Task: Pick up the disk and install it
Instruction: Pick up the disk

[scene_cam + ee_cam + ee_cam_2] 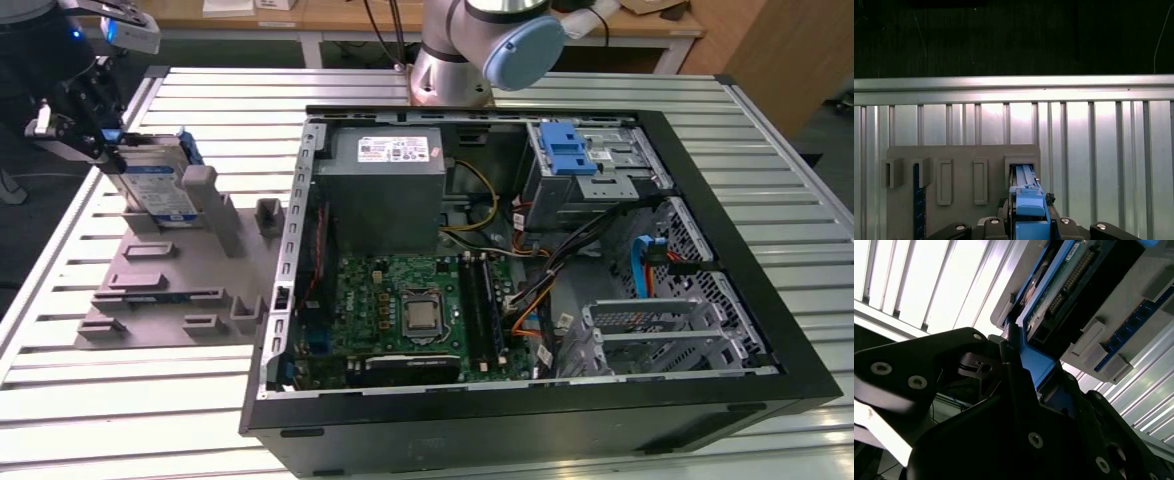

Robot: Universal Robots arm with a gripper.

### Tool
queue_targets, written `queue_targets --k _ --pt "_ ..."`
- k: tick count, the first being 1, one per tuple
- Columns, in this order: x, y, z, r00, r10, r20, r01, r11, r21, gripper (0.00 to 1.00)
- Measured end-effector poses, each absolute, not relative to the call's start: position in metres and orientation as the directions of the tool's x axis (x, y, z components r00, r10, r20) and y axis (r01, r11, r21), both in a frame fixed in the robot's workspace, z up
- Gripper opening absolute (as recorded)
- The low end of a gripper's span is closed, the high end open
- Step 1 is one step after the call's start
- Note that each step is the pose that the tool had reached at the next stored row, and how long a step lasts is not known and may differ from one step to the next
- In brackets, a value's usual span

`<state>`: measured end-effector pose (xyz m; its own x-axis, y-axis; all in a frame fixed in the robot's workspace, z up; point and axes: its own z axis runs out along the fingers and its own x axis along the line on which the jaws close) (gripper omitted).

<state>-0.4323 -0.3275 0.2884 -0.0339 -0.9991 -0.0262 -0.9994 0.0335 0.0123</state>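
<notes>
Exterior view: disk (154, 190) in gripper (112, 150) at grey rack (160, 285), PC case (534, 408) adj.

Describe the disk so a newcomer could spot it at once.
Start at the open computer case; on the exterior view's left of it lies a grey holder plate. The disk stands on edge at the plate's far end, by the gripper. Unlike the grey posts beside it, it is silver, blue-framed and labelled.

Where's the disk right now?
At the exterior view's left, outside the open computer case, the disk stands on edge in the grey holder plate, with the gripper closed on it.
</notes>
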Motion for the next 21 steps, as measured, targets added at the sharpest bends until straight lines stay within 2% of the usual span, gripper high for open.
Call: queue_targets --k 8,9,13,16,17,21 --pt "-0.4323 -0.3275 0.2884 -0.034 -0.999 -0.026 -0.999 0.034 0.012 0.38" --pt "-0.4323 -0.3275 0.2884 -0.034 -0.999 -0.026 -0.999 0.034 0.012 0.44" --pt "-0.4323 -0.3275 0.2884 -0.034 -0.999 -0.026 -0.999 0.034 0.012 0.44" --pt "-0.4323 -0.3275 0.2884 -0.034 -0.999 -0.026 -0.999 0.034 0.012 0.43" --pt "-0.4323 -0.3275 0.2884 -0.034 -0.999 -0.026 -0.999 0.034 0.012 0.36" --pt "-0.4323 -0.3276 0.2884 -0.034 -0.999 -0.026 -0.999 0.034 0.012 0.36"
